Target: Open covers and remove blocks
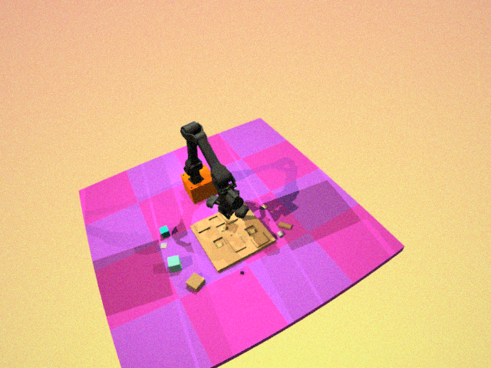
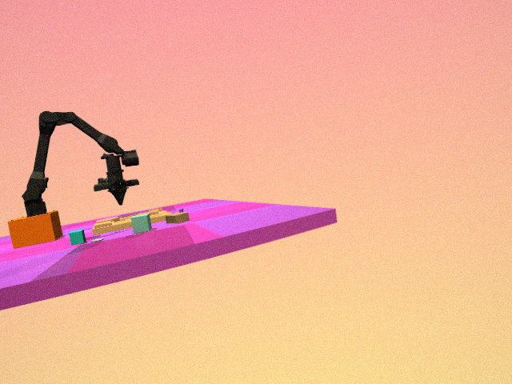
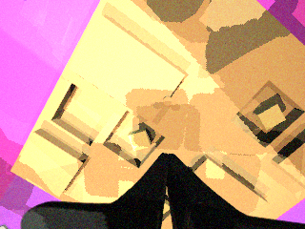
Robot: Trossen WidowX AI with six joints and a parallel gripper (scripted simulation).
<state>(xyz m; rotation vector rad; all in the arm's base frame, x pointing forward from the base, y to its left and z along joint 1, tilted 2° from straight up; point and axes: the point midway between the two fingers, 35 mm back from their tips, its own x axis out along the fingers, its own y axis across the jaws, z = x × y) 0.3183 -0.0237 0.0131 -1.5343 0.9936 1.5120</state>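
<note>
The tan puzzle board (image 1: 215, 257) (image 3: 233, 62) lies flat on the table. Tan flat covers, including one cover (image 1: 236, 242) near its middle, lie among dark-edged recesses. Two square wells in the wrist view each show a pale patch, one patch (image 3: 141, 138) left of centre and one patch (image 3: 271, 116) at the right; I cannot tell whether these are blocks or lit well floors. A small yellowish block (image 1: 264, 206) rests on the table off the board's back right edge. My gripper (image 2: 120, 203) (image 3: 167, 158) is shut and empty, above the board. Its fingertips are unclear in the top view.
A teal cube (image 1: 164, 231) (image 2: 77, 237), a white piece (image 1: 163, 245), a mint cube (image 1: 173, 263) (image 2: 141, 223) and a tan block (image 1: 195, 281) lie left of the board. A tan piece (image 1: 285, 225) and grey piece (image 1: 281, 233) lie right. A dark piece (image 1: 242, 272) lies in front.
</note>
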